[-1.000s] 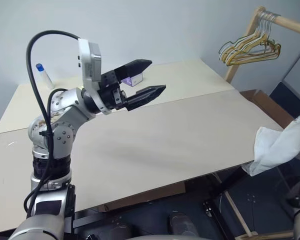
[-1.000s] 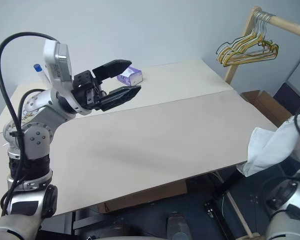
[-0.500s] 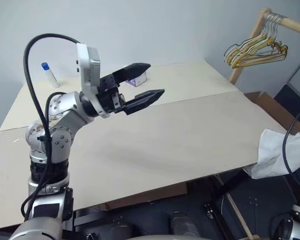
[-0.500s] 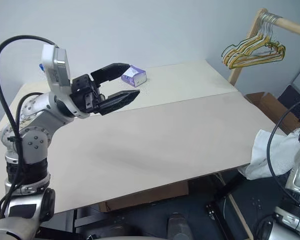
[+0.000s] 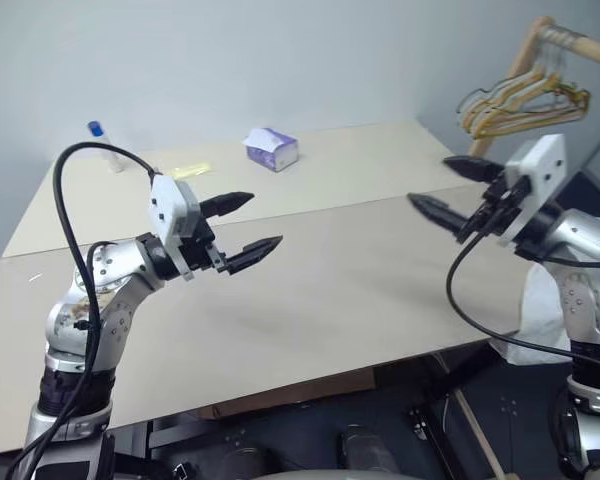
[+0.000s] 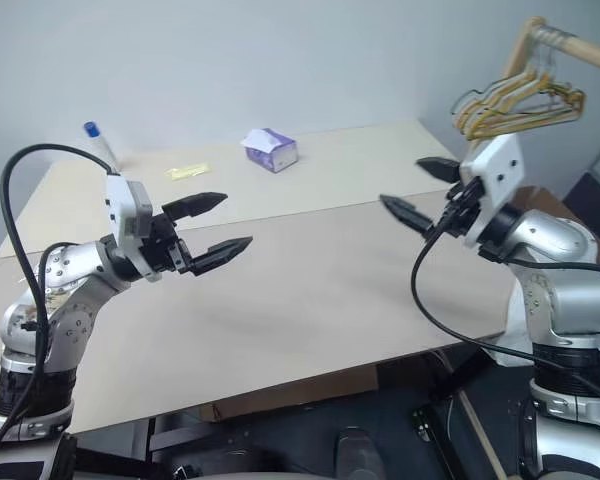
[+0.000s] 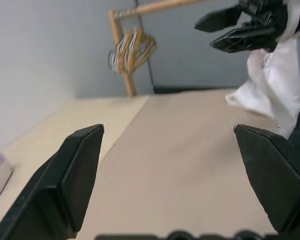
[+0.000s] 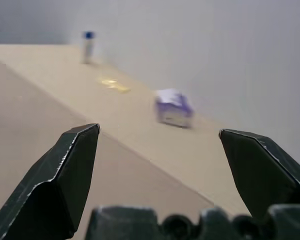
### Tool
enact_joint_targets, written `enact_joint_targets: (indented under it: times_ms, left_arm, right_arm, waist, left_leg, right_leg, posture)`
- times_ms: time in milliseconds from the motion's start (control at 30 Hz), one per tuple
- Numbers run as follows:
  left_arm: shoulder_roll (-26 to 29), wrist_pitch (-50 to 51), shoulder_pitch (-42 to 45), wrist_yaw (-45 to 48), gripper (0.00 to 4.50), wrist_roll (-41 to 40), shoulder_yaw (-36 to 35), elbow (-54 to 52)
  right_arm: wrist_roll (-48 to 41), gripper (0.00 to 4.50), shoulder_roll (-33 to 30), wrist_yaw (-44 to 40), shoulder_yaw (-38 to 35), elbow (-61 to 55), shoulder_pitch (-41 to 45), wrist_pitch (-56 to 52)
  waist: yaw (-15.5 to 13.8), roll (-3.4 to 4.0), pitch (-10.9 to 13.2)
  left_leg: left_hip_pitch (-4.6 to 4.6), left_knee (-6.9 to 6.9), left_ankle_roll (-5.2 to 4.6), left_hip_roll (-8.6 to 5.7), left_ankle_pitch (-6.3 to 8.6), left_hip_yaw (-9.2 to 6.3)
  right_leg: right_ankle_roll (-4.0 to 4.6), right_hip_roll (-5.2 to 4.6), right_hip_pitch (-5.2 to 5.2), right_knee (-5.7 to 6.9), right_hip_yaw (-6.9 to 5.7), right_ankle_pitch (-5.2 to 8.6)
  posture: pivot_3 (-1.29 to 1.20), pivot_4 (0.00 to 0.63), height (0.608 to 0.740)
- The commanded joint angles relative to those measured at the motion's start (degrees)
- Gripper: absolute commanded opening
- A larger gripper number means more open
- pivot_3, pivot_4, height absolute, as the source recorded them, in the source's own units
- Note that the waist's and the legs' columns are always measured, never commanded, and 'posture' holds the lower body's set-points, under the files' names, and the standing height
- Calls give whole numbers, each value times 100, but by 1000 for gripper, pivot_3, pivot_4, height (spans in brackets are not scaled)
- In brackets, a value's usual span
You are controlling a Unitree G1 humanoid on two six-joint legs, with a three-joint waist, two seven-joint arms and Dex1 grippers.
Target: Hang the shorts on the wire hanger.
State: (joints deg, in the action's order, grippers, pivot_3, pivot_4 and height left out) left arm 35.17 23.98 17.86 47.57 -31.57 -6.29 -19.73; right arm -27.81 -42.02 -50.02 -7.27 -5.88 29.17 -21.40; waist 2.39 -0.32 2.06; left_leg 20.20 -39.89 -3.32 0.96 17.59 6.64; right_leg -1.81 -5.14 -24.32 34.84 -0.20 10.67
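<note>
Right gripper [image 6: 420,190] now up over the table's right edge, fingers spread wide and empty, pointing in toward the left; a second ago it was low off the right side with white cloth bunched at it. Left gripper [image 6: 215,225] has dropped lower and nearer the table top, over the left half toward the front edge, also spread wide and empty, pointing toward the right gripper; the two are well apart. The shorts [image 5: 545,320] hang as a white crumpled mass below the table's right edge, behind and under the right arm, clear of the fingers; what they rest on cannot be told. In the left wrist view the same white cloth [image 7: 272,85] hangs just under the right gripper's black fingers. Table [image 6: 310,290] is pale beige, two boards joined by a seam running left to right. Toward the back edge: a purple-and-white tissue box [image 6: 270,150], a small yellow scrap [image 6: 185,172] to its left, and a white bottle with blue cap [image 6: 98,143] near the back left corner. Beyond the back right corner, a wooden rack [image 6: 550,40] carries bunched yellowish and pale hangers [image 6: 515,100]; a single grey-green wire hanger cannot be picked out. Plain grey wall behind, dark floor below.
</note>
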Motion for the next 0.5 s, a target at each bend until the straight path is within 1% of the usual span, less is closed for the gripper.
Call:
enact_joint_targets:
  times_ms: [33, 200, 300, 400, 500]
  left_arm:
    - [197, -142, -436, -162, 4500, 230, -179, -568]
    - [347, -120, -1093, -360, 4500, 339, -489, -980]
    - [388, -163, -1256, -399, 4500, 353, -584, -1033]
    - [361, -199, -1209, -422, 4500, 353, -600, -984]
    - [276, -164, -1094, -457, 4500, 242, -591, -937]
  right_arm:
    - [86, 4466, 66, -780, 543, 381, 626, 127]
    - [254, 4466, 315, -1071, 781, 815, 957, 329]
    - [359, 4466, 362, -1140, 820, 859, 933, 414]
    - [384, 4466, 366, -1166, 793, 686, 747, 427]
    - [388, 4466, 341, -1139, 746, 482, 557, 400]
  waist:
    - [-117, -5, 3]
    - [-496, -51, 35]
    - [-710, -53, 37]
    - [-819, -53, 36]
    - [-848, -53, 36]
  left_leg:
    - [4, 0, -4, 0, 2, 1]
    - [12, 5, -5, 5, 7, -10]
    - [23, 7, 0, 5, 6, -17]
    - [40, 6, 17, 3, -4, -23]
    - [56, 6, 18, 3, -4, -31]
  right_leg:
    - [0, -4, -2, -2, 0, 0]
    - [4, -14, -4, -13, -29, 3]
    - [9, -23, -8, -16, -51, 6]
    - [10, -28, -16, -26, -63, 5]
    - [11, -27, -21, -34, -75, 3]
  posture:
    - [168, 18, 740]
    - [213, 30, 740]
    - [218, 28, 740]
    - [209, 14, 740]
    - [197, 2, 740]
